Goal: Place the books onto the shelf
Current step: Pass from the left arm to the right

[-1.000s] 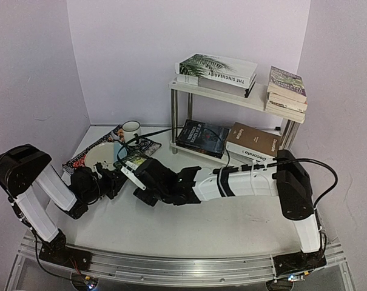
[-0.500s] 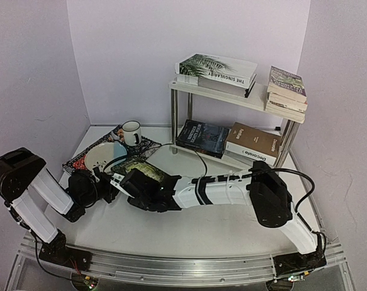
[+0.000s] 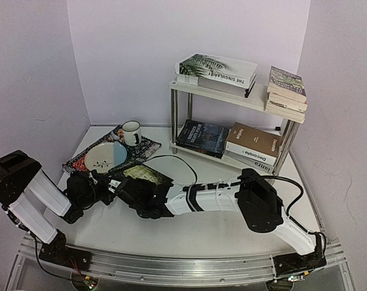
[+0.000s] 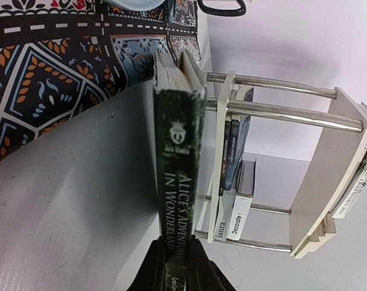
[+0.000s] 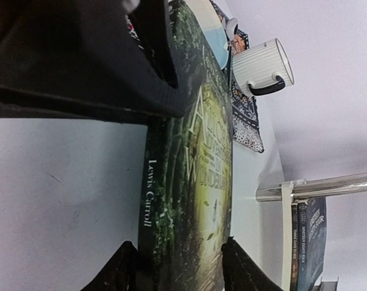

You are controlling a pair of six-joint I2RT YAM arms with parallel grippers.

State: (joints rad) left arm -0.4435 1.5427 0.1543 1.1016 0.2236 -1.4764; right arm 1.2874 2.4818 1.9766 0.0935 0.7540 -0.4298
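Two grippers meet at one dark green book, its spine lettered "Alice's Adventures in Wonderland", which sits low at the near edge of the patterned placemat, just beside the plate and well apart from the shelf. Whether it rests on the table or hangs just above it cannot be told. The left gripper is clamped tight on the near end of the spine, a finger on either cover. The right gripper stands half wide, its fingers flanking the near edge of the front cover; whether they press on the book cannot be told. A striped mug stands on the far part of the placemat. On the shelf, the top board carries the palm-leaf stack and a second stack at its right end; the lower board holds a dark book beside a brown one.
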